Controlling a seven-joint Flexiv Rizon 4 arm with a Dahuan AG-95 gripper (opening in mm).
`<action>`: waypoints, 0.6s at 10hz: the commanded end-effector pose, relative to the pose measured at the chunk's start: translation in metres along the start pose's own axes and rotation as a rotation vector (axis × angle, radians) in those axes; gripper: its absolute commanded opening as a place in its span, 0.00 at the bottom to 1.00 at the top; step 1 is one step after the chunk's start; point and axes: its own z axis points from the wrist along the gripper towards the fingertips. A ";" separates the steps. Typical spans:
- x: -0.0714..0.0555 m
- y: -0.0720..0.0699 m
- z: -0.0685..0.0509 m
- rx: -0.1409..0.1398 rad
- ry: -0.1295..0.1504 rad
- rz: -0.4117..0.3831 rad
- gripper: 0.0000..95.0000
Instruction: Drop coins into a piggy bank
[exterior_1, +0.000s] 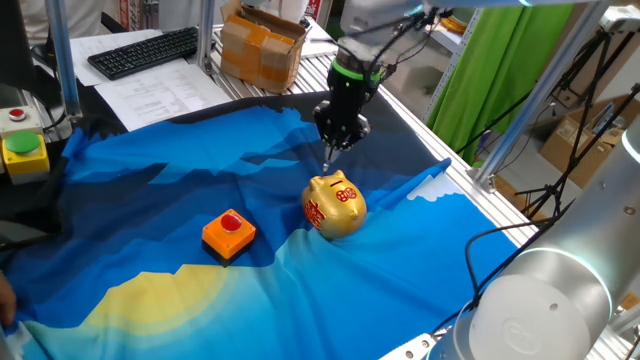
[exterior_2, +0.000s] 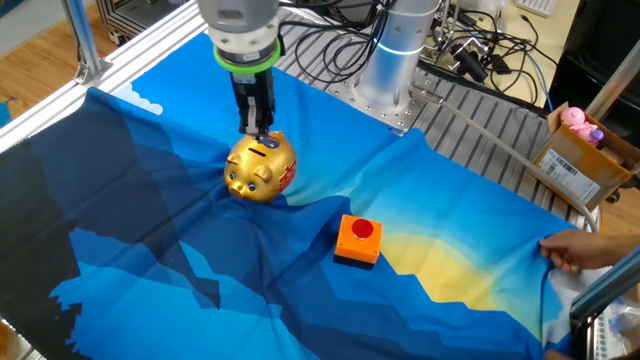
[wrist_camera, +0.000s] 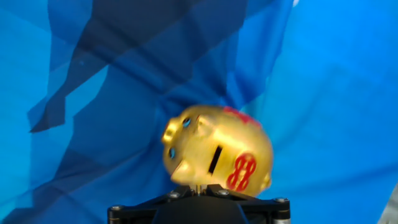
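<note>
Your workspace is a table draped in a rumpled blue cloth (exterior_1: 150, 190) with darker blue and yellow patches, ringed by aluminium framing, cables and cardboard boxes. The piggy bank (exterior_1: 335, 205) sits near the middle of that cloth, upright, its coin slot (wrist_camera: 214, 160) facing up along its back. An orange block with a red top (exterior_1: 229, 233) lies well apart from it and plays no part here. Your gripper (exterior_2: 256, 128) hangs pointing down just above the pig's back, its fingers pressed together; a thin sliver shows at their tips in one fixed view, likely a coin held on edge, but it is too small to be sure. In the hand view the slot lies just ahead of the fingers and runs at a slant, not squarely in line with them. That is your main risk: if the coin's edge does not match the slot's direction, it will catch on the rim and skid off the glossy gold shell onto the cloth. The pig also rests on soft folds, so a downward nudge could rock or tip it. A person's hand (exterior_2: 570, 250) holds the cloth's edge; a tug there would shift the bank.
</note>
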 end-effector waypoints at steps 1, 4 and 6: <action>-0.012 -0.014 0.009 0.011 -0.036 -0.083 0.00; -0.014 -0.014 0.014 -0.002 -0.043 -0.041 0.00; -0.015 -0.013 0.018 -0.009 -0.053 0.006 0.00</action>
